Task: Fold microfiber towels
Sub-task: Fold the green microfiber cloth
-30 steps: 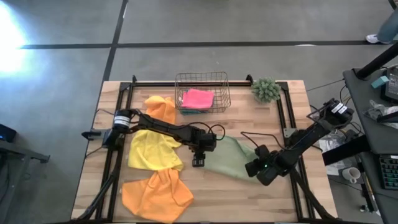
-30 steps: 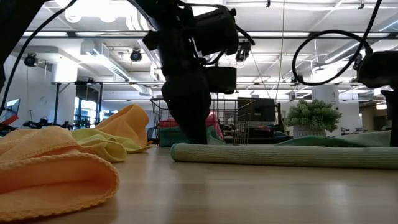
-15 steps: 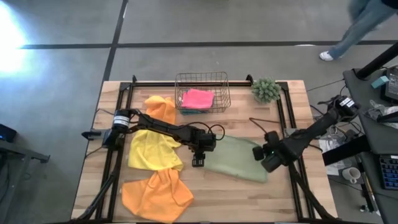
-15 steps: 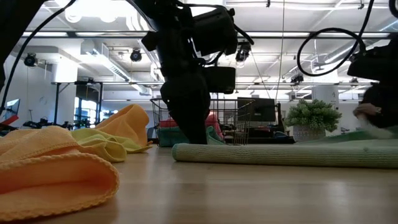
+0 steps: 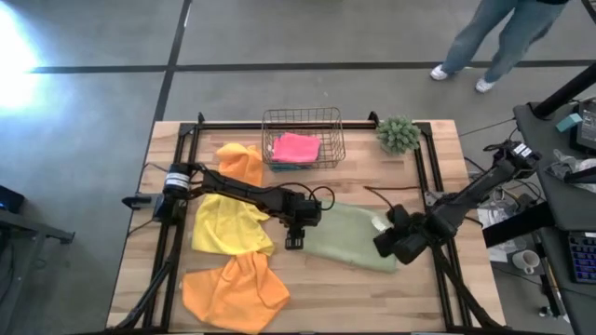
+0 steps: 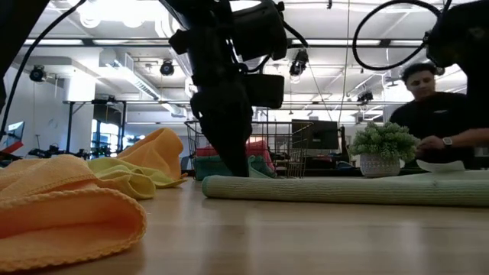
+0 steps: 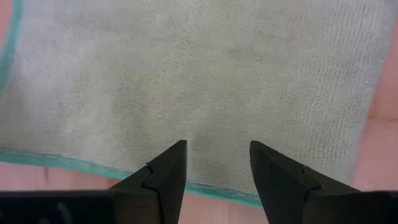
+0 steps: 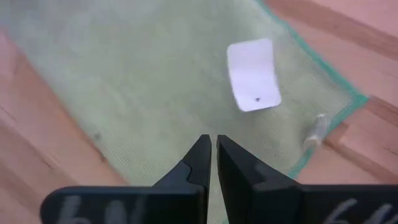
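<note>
— Where's your olive green towel (image 5: 349, 236)?
— Flat mid-counter. Left claw (image 7: 213, 180) gapes over its hemmed edge; right claw (image 8: 212, 163) hovers pinched shut, empty. It's limp, so pinch a corner

You're in an open lab or workshop hall: grey concrete floor (image 5: 279, 37) around the wooden table (image 5: 354, 288), exposed ceiling ducts (image 6: 130, 72) and monitors (image 6: 313, 135) beyond it.

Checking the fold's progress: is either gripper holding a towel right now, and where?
Neither: the left gripper is open and the right gripper shut empty, both over the green towel.
</note>
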Robot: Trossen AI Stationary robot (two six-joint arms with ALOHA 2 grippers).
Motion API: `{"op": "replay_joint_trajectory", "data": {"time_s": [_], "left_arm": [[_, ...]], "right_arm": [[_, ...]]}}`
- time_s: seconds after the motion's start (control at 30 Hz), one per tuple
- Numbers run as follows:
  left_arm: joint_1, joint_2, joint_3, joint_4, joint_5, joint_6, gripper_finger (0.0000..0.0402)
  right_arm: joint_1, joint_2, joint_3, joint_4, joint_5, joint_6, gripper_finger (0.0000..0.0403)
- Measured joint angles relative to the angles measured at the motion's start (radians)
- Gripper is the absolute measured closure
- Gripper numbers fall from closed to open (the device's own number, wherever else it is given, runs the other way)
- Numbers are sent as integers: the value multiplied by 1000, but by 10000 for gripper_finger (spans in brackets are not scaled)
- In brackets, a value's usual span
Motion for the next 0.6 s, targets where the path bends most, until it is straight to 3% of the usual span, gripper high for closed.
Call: {"op": "replay_joint_trajectory", "data": {"time_s": [0.3,0.6], "left_arm": [[-30,0,-2,48,2,-53,242],[-34,-1,-66,123,37,-103,242]], "right_arm": [[-12,204,-21,34,0,-37,385],[-25,291,-55,106,-14,-11,385]]}}
